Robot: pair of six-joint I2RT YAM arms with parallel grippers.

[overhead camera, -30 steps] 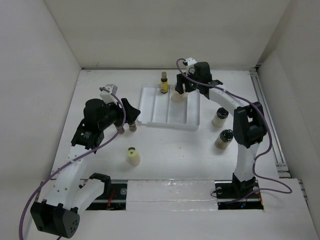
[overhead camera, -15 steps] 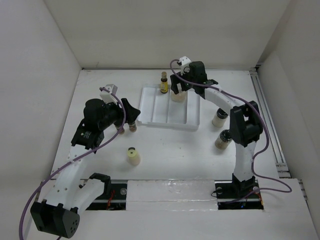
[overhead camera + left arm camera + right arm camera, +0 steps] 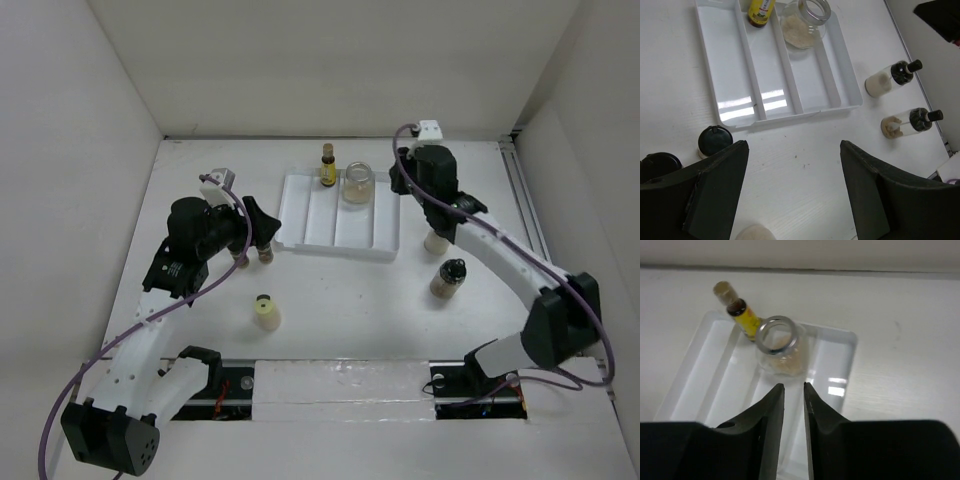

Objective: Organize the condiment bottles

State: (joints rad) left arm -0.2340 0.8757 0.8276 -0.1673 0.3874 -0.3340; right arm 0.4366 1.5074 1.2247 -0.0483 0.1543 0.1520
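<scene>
The condiment bottles are spread out. A slim yellow bottle (image 3: pixel 328 166) and a wide clear jar (image 3: pixel 357 183) with a silver rim stand at the far end of the white ridged tray (image 3: pixel 310 215). My right gripper (image 3: pixel 402 180) is shut and empty, just right of the jar and apart from it; in the right wrist view the jar (image 3: pixel 778 345) stands ahead of my right gripper (image 3: pixel 793 387). My left gripper (image 3: pixel 794 150) is open and empty over bare table. Two black-capped shakers (image 3: pixel 241 258) (image 3: pixel 265 254) stand beside it. A pale cream bottle (image 3: pixel 265 311) stands nearer the front.
Two more black-capped bottles stand right of the tray: one (image 3: pixel 437 240) partly under my right arm, the other (image 3: pixel 449 278) in front of it. White walls close in the table on three sides. A rail (image 3: pixel 530 230) runs along the right edge.
My right gripper has let go of the clear jar, drawn back to the right and shut. The jar stays upright in the tray. The left arm has not moved.
</scene>
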